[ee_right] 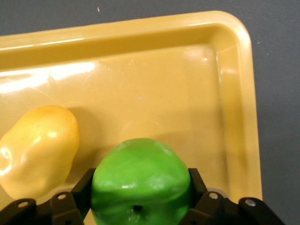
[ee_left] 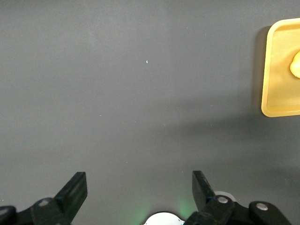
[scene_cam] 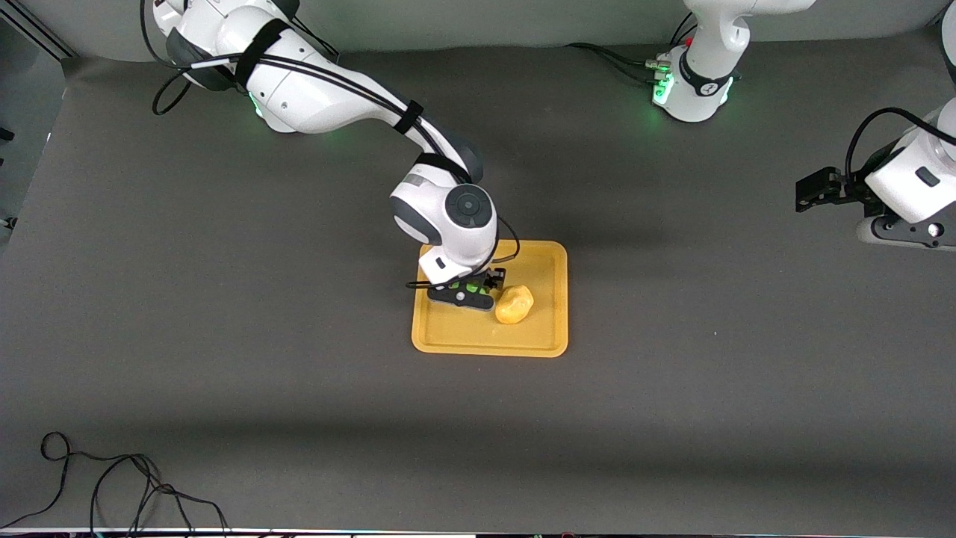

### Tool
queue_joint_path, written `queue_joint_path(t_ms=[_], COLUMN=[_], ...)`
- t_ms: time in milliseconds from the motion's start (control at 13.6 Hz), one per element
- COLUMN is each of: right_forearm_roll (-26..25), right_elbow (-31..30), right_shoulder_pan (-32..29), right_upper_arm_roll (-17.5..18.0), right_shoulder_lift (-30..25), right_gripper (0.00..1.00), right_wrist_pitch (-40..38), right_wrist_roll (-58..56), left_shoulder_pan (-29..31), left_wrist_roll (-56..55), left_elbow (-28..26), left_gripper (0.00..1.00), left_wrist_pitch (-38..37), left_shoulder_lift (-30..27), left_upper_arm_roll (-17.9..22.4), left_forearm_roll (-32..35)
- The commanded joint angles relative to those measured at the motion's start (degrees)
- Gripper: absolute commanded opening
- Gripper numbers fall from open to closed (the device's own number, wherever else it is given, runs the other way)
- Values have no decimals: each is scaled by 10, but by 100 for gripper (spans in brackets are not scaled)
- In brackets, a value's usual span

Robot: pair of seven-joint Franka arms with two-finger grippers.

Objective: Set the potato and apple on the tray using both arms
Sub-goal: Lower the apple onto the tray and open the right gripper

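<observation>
Over the tray (scene_cam: pixel 541 258), the right gripper (scene_cam: pixel 469 291) reaches down from the right arm (scene_cam: pixel 328 90), whose base stands at the table's top edge. Its 2 fingers (ee_right: pixel 199 185) are closed against the apple (ee_right: pixel 140 180), 1 pressing each side of the green fruit, which fills the gap between them with its dark stem dimple facing the wrist camera. In the front view only slivers of green show under the wrist. Whether the apple rests on the tray floor or hangs just above it cannot be told.

Just beside the apple, toward the left arm's end of the tray, the potato (scene_cam: pixel 514 304) lies on the tray floor, free of any gripper. In the right wrist view the potato (ee_right: pixel 37 150) sits close alongside the nearer finger, and it is unclear whether the 2 touch.

The tray lies flat on the dark grey surface (scene_cam: pixel 224 336), near its middle.

The left gripper (ee_left: pixel 139 192) waits well apart from the tray, raised over bare surface at the left arm's end. Its fingers (ee_left: pixel 75 190) are spread wide and hold nothing. The tray's corner (ee_left: pixel 281 65) and a sliver of potato show at the edge of the left wrist view.
</observation>
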Motion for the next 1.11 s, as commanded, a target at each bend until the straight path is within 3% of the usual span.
queue_joint_path(t_ms=[0, 74, 147, 221, 295, 369, 1032], right_forearm_roll=[-23, -26, -26, -26, -26, -26, -20], right_elbow=[-9, -10, -11, -20, -24, -24, -17], right_shoulder_pan=[3, 2, 2, 0, -2, -2, -25], right_upper_arm_roll=[2, 2, 2, 2, 2, 2, 3], right_shoulder_lift=[6, 6, 6, 6, 6, 6, -29], right_gripper=[55, 59, 73, 78, 93, 100, 100], right_wrist_pitch=[24, 24, 24, 24, 25, 24, -13], right_wrist_roll=[17, 17, 16, 12, 10, 10, -4], left_shoulder_pan=[-1, -1, -1, 0, -1, -1, -1], left_wrist_roll=[4, 4, 4, 4, 4, 4, 3], left_elbow=[2, 2, 2, 2, 2, 2, 1], left_gripper=[100, 100, 100, 100, 100, 100, 100], left_wrist_pitch=[-9, -9, -9, -9, -9, -9, -9], left_shoulder_lift=[-2, -2, -2, -2, -2, -2, -2], left_upper_arm_roll=[-2, -2, -2, -2, -2, -2, -3], left_forearm_roll=[8, 7, 7, 7, 7, 8, 8])
